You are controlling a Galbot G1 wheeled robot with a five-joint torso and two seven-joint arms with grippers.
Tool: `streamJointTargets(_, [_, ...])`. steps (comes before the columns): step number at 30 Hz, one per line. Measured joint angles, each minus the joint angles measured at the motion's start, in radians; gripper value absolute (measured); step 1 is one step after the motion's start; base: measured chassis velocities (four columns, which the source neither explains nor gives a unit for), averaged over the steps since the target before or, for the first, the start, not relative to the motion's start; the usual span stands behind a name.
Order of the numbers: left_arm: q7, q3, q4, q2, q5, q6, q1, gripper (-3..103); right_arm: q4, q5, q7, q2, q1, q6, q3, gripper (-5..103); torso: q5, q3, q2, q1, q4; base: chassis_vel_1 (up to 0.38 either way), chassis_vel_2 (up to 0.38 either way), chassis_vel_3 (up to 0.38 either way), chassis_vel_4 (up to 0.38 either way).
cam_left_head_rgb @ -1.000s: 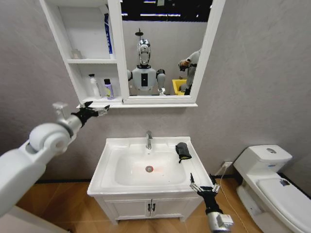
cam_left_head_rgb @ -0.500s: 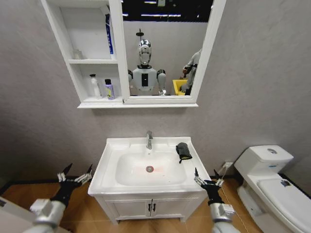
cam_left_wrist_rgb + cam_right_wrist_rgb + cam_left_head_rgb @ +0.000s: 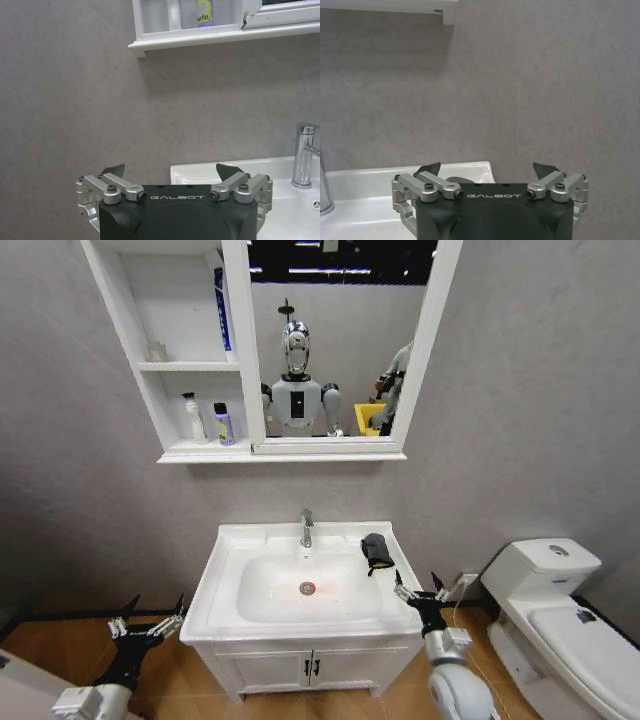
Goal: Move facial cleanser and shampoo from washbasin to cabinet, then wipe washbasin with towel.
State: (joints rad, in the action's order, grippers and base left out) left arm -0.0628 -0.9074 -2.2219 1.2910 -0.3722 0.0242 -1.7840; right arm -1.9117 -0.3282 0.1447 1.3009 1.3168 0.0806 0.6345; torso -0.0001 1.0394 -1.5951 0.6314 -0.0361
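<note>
since a second ago the left tool (image 3: 146,623) has dropped from the cabinet's bottom shelf to a low spot left of the washbasin (image 3: 225,585), and in the last half second it has sunk a little lower; its fingers are spread and hold nothing. over the same time the right tool (image 3: 420,593) has risen a little at the washbasin's front right corner, just beside the rim, fingers also spread with nothing between them.

on the washbasin's right rim, behind the right tool, lies the towel (image 3: 377,551), a small dark bundle. at the back of the washbasin stands the tap (image 3: 307,528).

above the washbasin, the cabinet (image 3: 138,366) hangs on the wall, joined to the mirror (image 3: 335,340). its lower shelf holds a white bottle (image 3: 193,418) and a small purple bottle (image 3: 223,424) side by side; a blue tube (image 3: 221,308) stands in the upper shelf against the mirror side.

to the right of the washbasin sits a toilet (image 3: 560,625).
</note>
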Motion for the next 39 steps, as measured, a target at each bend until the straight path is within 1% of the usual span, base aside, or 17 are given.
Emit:
streamJointTargets(2, [0.000,0.001,0.000,-0.002,-0.001,-0.001,0.002,100,0.057,-0.073,0.008,-0.034,-0.112,0.067,-0.024,100,0.0004,0.000,0.000,0.000,-0.0003,0.000,0.000,0.000,0.000])
streamJointTargets(3, [0.001,0.002,0.000,-0.002,-0.002,-0.002,0.002,100,0.095,-0.098,0.009,-0.049,-0.167,0.085,-0.038,100,0.0000,0.000,0.000,0.000,-0.0008,0.000,0.000,0.000,0.000])
streamJointTargets(4, [0.001,0.002,0.000,-0.002,-0.002,-0.002,0.002,100,0.095,-0.098,0.009,-0.049,-0.167,0.085,-0.038,100,0.0000,0.000,0.000,0.000,-0.0008,0.000,0.000,0.000,0.000])
streamJointTargets(6, [0.002,0.003,0.000,-0.003,-0.004,-0.003,0.004,100,0.220,-0.149,0.007,-0.083,-0.288,0.115,-0.076,100,0.0001,0.000,0.000,0.000,-0.0011,0.000,0.000,0.000,0.000])
streamJointTargets(7, [0.002,0.003,0.000,-0.003,-0.004,-0.003,0.004,100,0.220,-0.149,0.007,-0.083,-0.288,0.115,-0.076,100,0.0001,0.000,0.000,0.000,-0.0011,0.000,0.000,0.000,0.000])
streamJointTargets(10, [0.003,0.004,0.001,-0.005,-0.005,-0.004,0.005,100,0.399,-0.164,-0.014,-0.106,-0.410,0.124,-0.128,100,0.0002,0.000,0.000,0.000,-0.0003,0.000,0.000,0.000,0.000])
streamJointTargets(13, [0.003,0.004,0.001,-0.005,-0.006,-0.005,0.006,100,0.481,-0.161,-0.025,-0.099,-0.471,0.124,-0.151,100,0.0005,0.000,0.000,0.000,-0.0002,0.000,0.000,0.000,0.000])
streamJointTargets(14, [0.003,0.004,0.001,-0.005,-0.006,-0.005,0.006,100,0.481,-0.161,-0.025,-0.099,-0.471,0.124,-0.151,100,0.0005,0.000,0.000,0.000,-0.0002,0.000,0.000,0.000,0.000])
streamJointTargets(16, [0.004,0.005,0.001,-0.005,-0.006,-0.006,0.007,100,0.566,-0.164,-0.042,-0.086,-0.550,0.121,-0.188,100,-0.0002,0.000,0.000,0.000,-0.0006,0.000,0.000,0.000,0.000])
streamJointTargets(20, [0.004,0.005,0.001,-0.006,-0.007,-0.006,0.007,100,0.623,-0.166,-0.052,-0.072,-0.592,0.118,-0.218,100,0.0000,0.000,0.000,0.000,-0.0006,0.000,0.000,0.000,0.000])
streamJointTargets(23, [0.004,0.005,0.001,-0.006,-0.007,-0.007,0.007,100,0.689,-0.169,-0.055,-0.044,-0.630,0.117,-0.243,100,0.0000,0.000,0.000,0.000,-0.0007,0.000,0.000,0.000,0.000])
streamJointTargets(28, [0.005,0.006,0.001,-0.006,-0.007,-0.007,0.008,100,0.716,-0.163,-0.039,-0.032,-0.640,0.129,-0.255,100,0.0001,0.000,0.000,0.000,-0.0006,0.000,0.000,0.000,0.000])
streamJointTargets(34, [0.005,0.006,0.001,-0.006,-0.008,-0.007,0.008,100,0.720,-0.162,-0.033,-0.034,-0.635,0.148,-0.256,100,0.0000,0.000,0.000,0.000,-0.0004,0.000,0.000,0.000,0.000])
streamJointTargets(35, [0.005,0.006,0.001,-0.007,-0.008,-0.007,0.008,100,0.733,-0.162,-0.036,-0.035,-0.639,0.149,-0.257,102,0.0000,0.000,0.000,0.000,-0.0003,0.000,0.000,0.000,0.000])
streamJointTargets(36, [0.005,0.006,0.002,-0.007,-0.008,-0.007,0.008,100,0.744,-0.163,-0.038,-0.035,-0.643,0.149,-0.259,100,0.0002,0.000,0.000,0.000,-0.0003,0.000,0.000,0.000,0.000])
streamJointTargets(37, [0.005,0.006,0.002,-0.007,-0.008,-0.007,0.008,100,0.744,-0.163,-0.038,-0.035,-0.643,0.149,-0.259,100,0.0002,0.000,0.000,0.000,-0.0003,0.000,0.000,0.000,0.000])
streamJointTargets(39, [0.005,0.006,0.001,-0.007,-0.008,-0.007,0.008,100,0.762,-0.164,-0.050,-0.036,-0.650,0.154,-0.259,91,0.0001,0.000,0.000,0.000,-0.0005,0.000,0.000,0.000,0.000])
